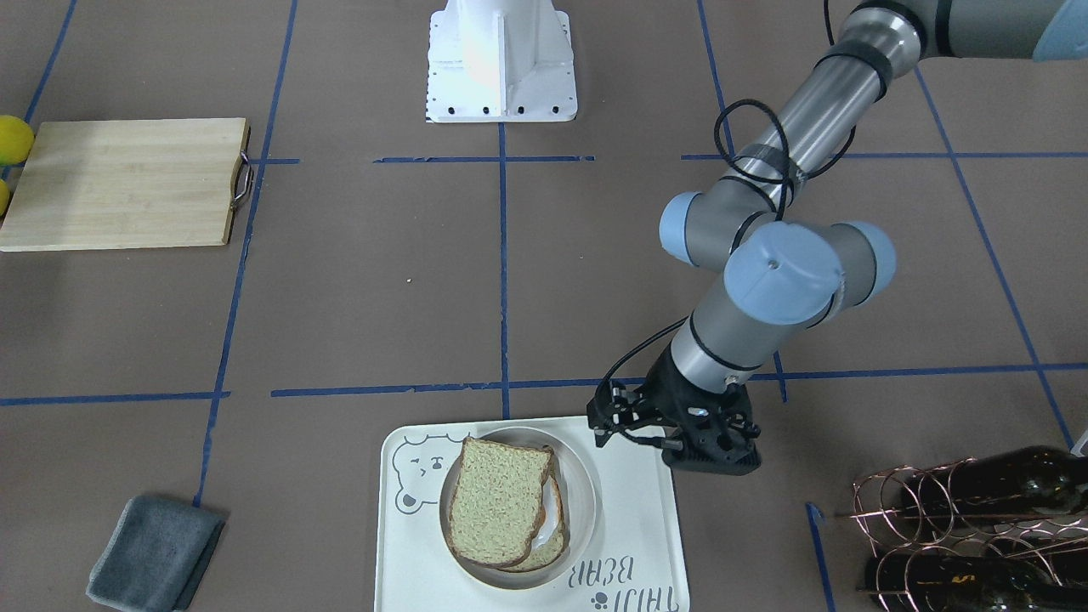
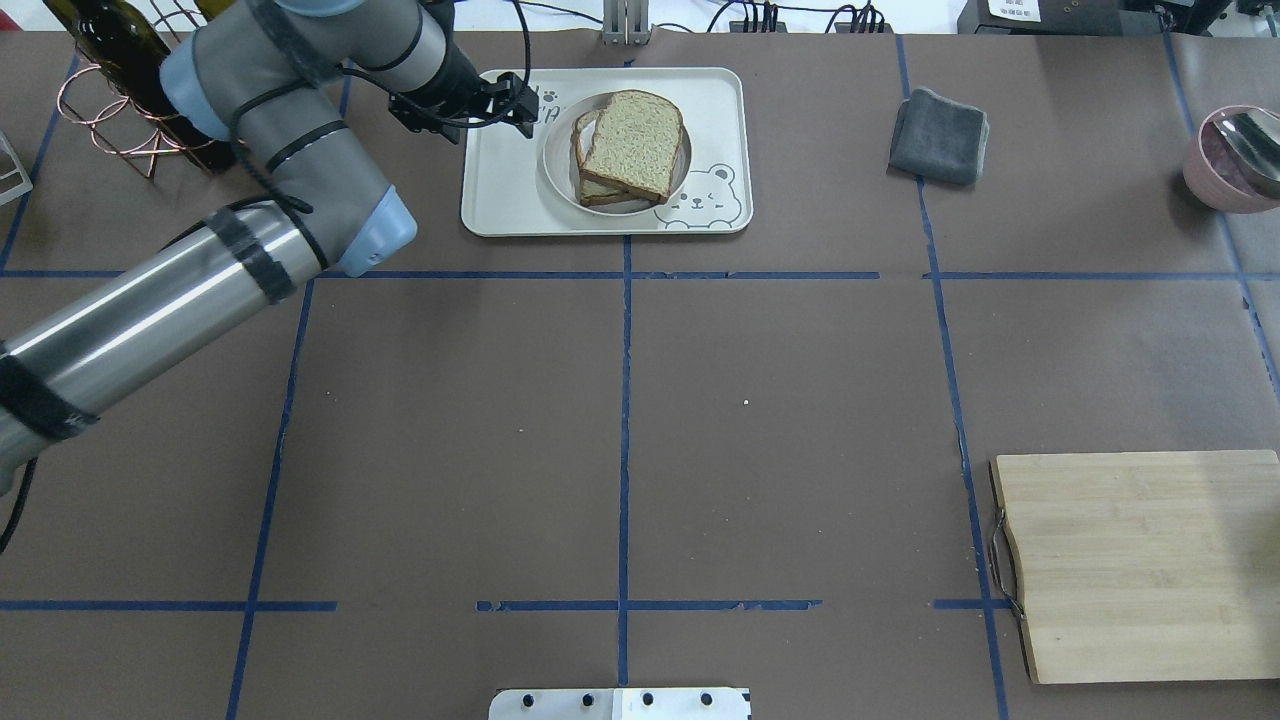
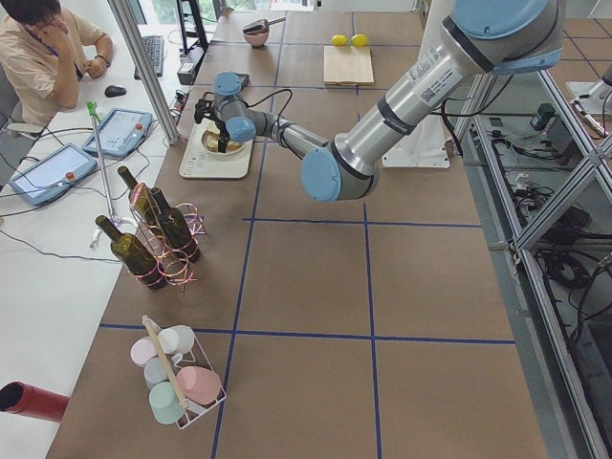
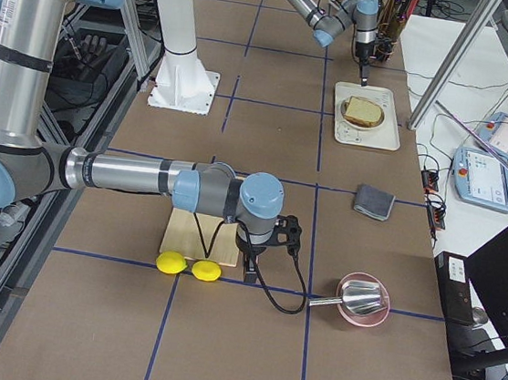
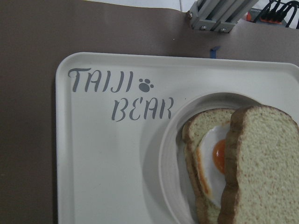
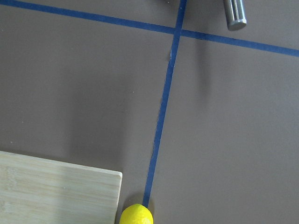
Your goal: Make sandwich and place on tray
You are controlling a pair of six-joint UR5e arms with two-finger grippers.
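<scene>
The left gripper (image 2: pixel 520 108) hangs above the tray's left end, by the corner with the grey lettering. Its fingers are a dark blur from overhead, are masked by the wrist body from the front, and do not show in its own camera, but the jaws are wide apart. The right gripper (image 4: pixel 250 270) points down near the worktop's right end, just beside the cutting board (image 2: pixel 1140 560) and two lemons (image 4: pixel 171 262). It shows only small in that side view, but its jaws are wide open too. The sandwich (image 2: pixel 632 140) lies in the bowl (image 2: pixel 556 170) on the tray (image 2: pixel 500 195), at the middle of the worktop's far edge. The top slice sits askew and hides most of the egg (image 5: pixel 216 156). The front view cuts off the tray's outer edge.
</scene>
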